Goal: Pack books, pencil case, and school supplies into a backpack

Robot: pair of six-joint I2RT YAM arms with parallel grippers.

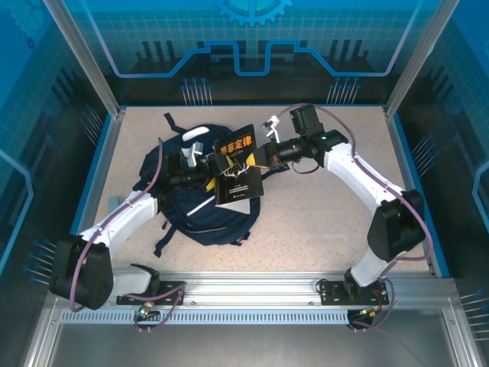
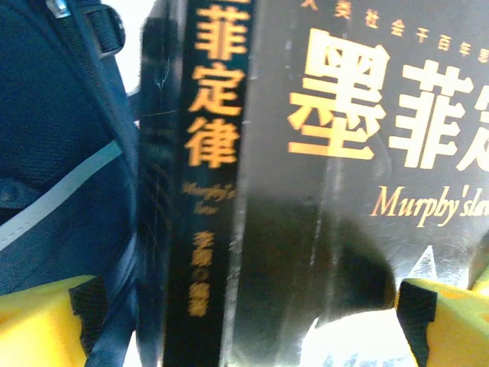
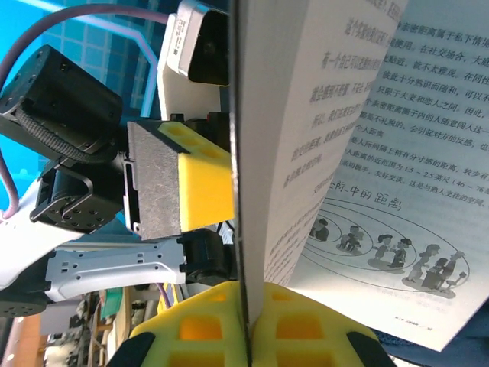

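Right pincer [image 3: 248,330] clamps black orange-lettered paperback book [image 1: 238,172], frame centre; my left pincer [image 2: 244,325] gapes wide. I'd aim spine-first into navy fabric backpack [image 1: 200,222].

The top camera looks down from above and behind the arm bases, seeing the whole worktop [image 1: 321,206] from afar. The left wrist camera faces the black book [image 2: 306,191] at close range, onto its cover and spine. The right wrist camera looks edge-on along that book, which all three views share.
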